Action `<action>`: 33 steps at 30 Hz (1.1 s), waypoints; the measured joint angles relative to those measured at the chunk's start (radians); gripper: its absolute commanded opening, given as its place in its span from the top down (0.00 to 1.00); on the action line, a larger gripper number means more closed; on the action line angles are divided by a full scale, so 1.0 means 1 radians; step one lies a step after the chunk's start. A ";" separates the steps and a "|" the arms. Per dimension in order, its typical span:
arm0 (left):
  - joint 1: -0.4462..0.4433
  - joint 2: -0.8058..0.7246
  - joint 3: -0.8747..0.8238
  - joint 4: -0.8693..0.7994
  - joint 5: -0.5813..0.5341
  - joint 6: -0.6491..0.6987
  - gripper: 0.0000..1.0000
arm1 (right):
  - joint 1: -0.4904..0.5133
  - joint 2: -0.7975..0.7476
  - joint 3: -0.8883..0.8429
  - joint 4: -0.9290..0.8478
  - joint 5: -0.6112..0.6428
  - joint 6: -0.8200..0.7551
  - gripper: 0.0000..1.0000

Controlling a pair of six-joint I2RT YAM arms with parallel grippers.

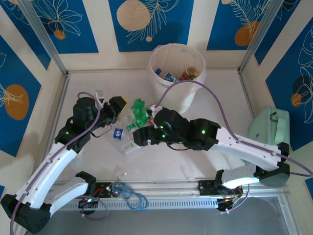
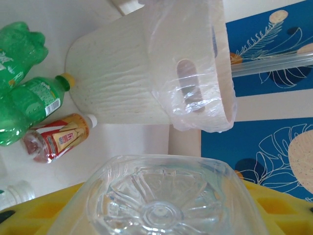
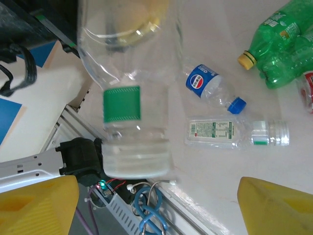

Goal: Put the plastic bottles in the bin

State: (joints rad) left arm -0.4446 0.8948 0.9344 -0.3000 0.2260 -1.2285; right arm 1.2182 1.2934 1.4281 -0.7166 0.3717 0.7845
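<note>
I've got L gripper clamped on a clear bottle, base toward cam. R gripper jaws wide, green-band bottle between, untouched afaict. The bin sits mid far edge of worktop. Green bottles and amber bottle lie before it.

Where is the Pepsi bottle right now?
Right wrist view: the Pepsi bottle lies on the table beside a white-labelled bottle, left of the green bottles.

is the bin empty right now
No, the top view shows several bottles already lying inside the bin, one with a blue label and one amber.
</note>
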 measured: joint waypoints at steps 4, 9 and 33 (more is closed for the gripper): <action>0.005 0.001 -0.018 0.003 0.016 -0.044 0.43 | 0.000 0.062 0.063 -0.018 -0.002 -0.019 0.17; 0.012 0.003 -0.018 0.024 0.041 -0.076 0.43 | -0.004 0.116 0.104 -0.024 -0.010 -0.043 0.27; 0.037 0.011 -0.043 0.058 0.114 -0.085 0.00 | -0.023 0.146 0.105 -0.034 -0.031 -0.055 0.74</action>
State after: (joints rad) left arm -0.4080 0.9058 0.8909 -0.2420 0.3397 -1.3136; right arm 1.1954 1.4391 1.5326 -0.7502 0.3412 0.7292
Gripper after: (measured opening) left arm 0.994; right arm 0.392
